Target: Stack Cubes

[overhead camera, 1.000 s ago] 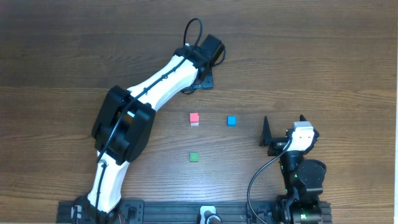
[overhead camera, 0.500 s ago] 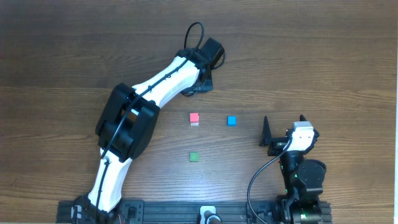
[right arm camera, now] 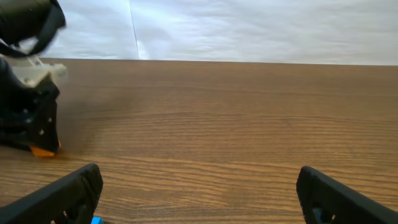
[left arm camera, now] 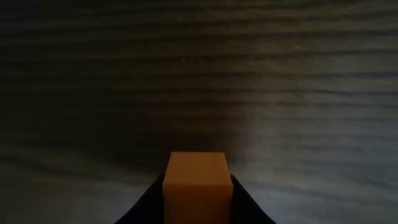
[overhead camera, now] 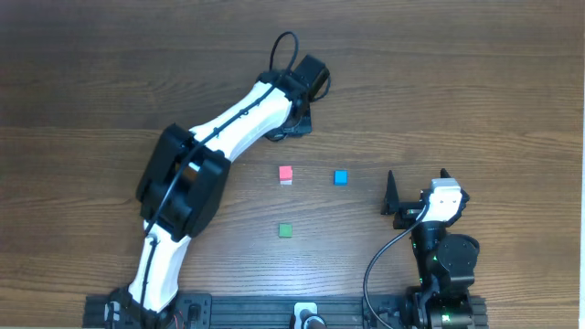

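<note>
far across table point(overhead camera: 475, 91), left arm point(overhead camera: 242, 114) stretched low, left hand point(left arm camera: 198, 208) clamping orange cube point(left arm camera: 195, 183) (right hand point(overhead camera: 416, 190) agape, by its base point(overhead camera: 443, 306)).

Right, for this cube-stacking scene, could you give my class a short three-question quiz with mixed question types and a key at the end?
1. True or false: the left gripper is shut on a small orange cube.
2. A small pink cube on a white one, a blue cube and a green cube lie apart on the brown wooden table. Which lies nearest the arms' bases? A) pink B) blue C) green
3. Fill in: the fingers of the right gripper stand ____.
Key: 1 true; 2 C; 3 open.
</note>
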Tool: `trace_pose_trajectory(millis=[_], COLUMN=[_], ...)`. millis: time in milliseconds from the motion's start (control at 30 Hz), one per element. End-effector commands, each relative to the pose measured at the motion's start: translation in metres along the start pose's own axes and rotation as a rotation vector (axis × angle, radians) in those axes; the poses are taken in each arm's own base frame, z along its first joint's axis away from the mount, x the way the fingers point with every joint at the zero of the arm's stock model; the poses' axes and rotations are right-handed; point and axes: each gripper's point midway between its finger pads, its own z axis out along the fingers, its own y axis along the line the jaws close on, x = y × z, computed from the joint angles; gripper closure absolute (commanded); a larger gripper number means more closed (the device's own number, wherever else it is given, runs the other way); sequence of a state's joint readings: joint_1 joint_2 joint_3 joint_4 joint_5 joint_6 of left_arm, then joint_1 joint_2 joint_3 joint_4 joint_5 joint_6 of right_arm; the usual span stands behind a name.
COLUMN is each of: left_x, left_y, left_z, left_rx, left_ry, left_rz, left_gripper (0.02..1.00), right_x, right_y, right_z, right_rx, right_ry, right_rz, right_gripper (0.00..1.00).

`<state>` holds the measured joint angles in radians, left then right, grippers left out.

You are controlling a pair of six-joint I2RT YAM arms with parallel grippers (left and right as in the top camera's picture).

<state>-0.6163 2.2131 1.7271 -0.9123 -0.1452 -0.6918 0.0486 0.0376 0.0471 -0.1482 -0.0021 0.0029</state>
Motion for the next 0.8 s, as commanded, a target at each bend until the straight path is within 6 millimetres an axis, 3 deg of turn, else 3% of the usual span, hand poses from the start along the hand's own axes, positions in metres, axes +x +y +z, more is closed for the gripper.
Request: trace_pose_trajectory(millis=[33,167,267,500,800], left_x=[-0.008,0.012,0.028,0.072,0.096], left_y=[-0.013,-0.006,-0.008,-0.004,0.007], left_z=[-0.077,-0.109,-0.117,-0.099,-0.082], left_rx=[0.103,0.080,0.086,0.037,-0.006], left_ry=[-0.097,-0.095,-0.089,-0.045,-0.005], left_rz=[0.006,-0.037,-0.031,-0.023,-0.063], left_gripper=[0.886,0.908,0.923,0.934,0.941], right_x=[0.002,0.002,0.002,0.002,0.002], right_y=[0.003,0.003,0.003,0.003,0.003], right_z=[0.000,0.000,0.000,0.000,0.000], right_rx=[-0.013,-0.013,-0.013,-0.013,-0.013], right_ry=[-0.002,-0.002,-0.002,-0.002,-0.002], right_rz=[-0.001,-0.001,-0.001,-0.001,-0.001], right_gripper=[0.009,0.007,0.009,0.007,0.009])
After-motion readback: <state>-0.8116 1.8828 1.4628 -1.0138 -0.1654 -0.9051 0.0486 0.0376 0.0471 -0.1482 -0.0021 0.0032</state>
